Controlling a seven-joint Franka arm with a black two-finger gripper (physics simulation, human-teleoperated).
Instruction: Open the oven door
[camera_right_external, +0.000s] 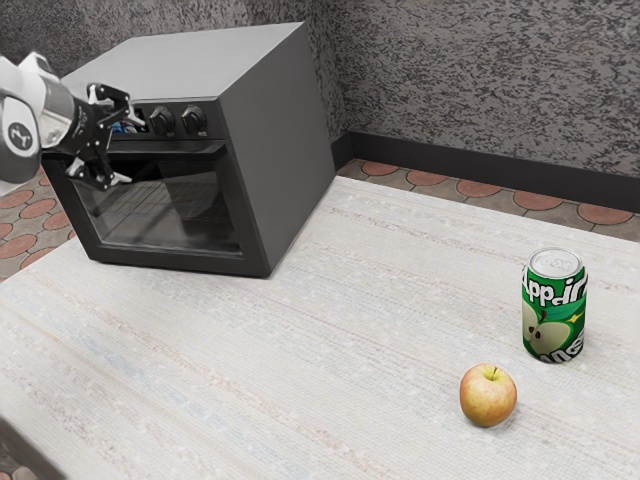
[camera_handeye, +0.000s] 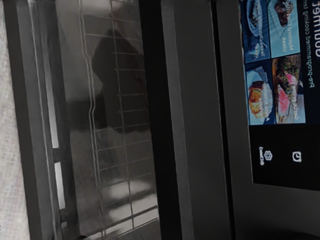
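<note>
You are risking a slip if you are closing short of the handle (camera_right_external: 190, 152): the fingers (camera_right_external: 103, 180) would be pinching only its front edge, or nothing, and the first pull would be sliding off. You are working near the end of the bar, so a sideways drift could be costing you the hold. If you are pressing in too high, the upper finger could be bumping the display (camera_handeye: 277, 90) or the knobs (camera_right_external: 192, 121); too low, and the other could be jamming against the glass (camera_right_external: 175, 205). Once you are gripping, a straight pull could be dragging the oven (camera_right_external: 285, 150) over the desk (camera_right_external: 330, 300), because the oven door (camera_handeye: 195, 120) is probably hinging at the bottom and asking for an arc outward and down.

Your fingers are standing wide apart, one above the other, with nothing clamped between them. They are facing the handle, one around its upper side and one below; whether either is touching it, you cannot tell. The oven door is sitting shut just in front of them, most of its glass lying below the handle. The apple (camera_right_external: 488, 396) and the can (camera_right_external: 555, 305) are resting well apart from them.
</note>
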